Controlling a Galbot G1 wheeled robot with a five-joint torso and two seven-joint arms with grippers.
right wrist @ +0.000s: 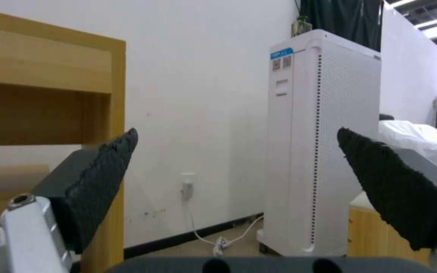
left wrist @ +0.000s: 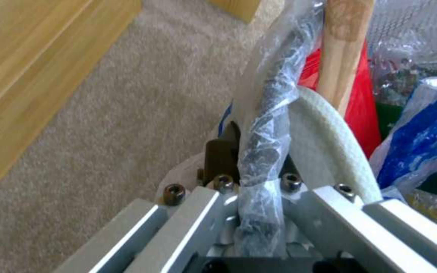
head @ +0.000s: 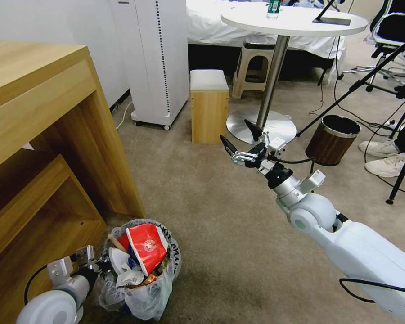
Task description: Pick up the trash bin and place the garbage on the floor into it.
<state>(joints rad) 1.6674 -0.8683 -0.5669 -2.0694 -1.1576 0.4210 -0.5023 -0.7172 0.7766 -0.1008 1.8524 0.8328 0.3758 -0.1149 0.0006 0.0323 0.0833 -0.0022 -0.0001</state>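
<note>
Trash bin (head: 141, 265) down at 7 o'clock on the floor (head: 220, 234), stuffed with garbage (head: 146, 245), rim pinched tight by left gripper (left wrist: 259, 189). Right gripper (head: 243, 137) up around 12 o'clock, spread wide, holding nothing. Could easily tear the thin bag or tip the overfull load if lifted by that one edge.

The trash bin (head: 141, 270) stands on the floor (head: 202, 211) beside the wooden desk (head: 40, 135), at the robot's left. The garbage (head: 146, 247) lies inside it. Farther ahead, a wooden stool (head: 209, 105) stands left of the round table (head: 292, 20).
</note>
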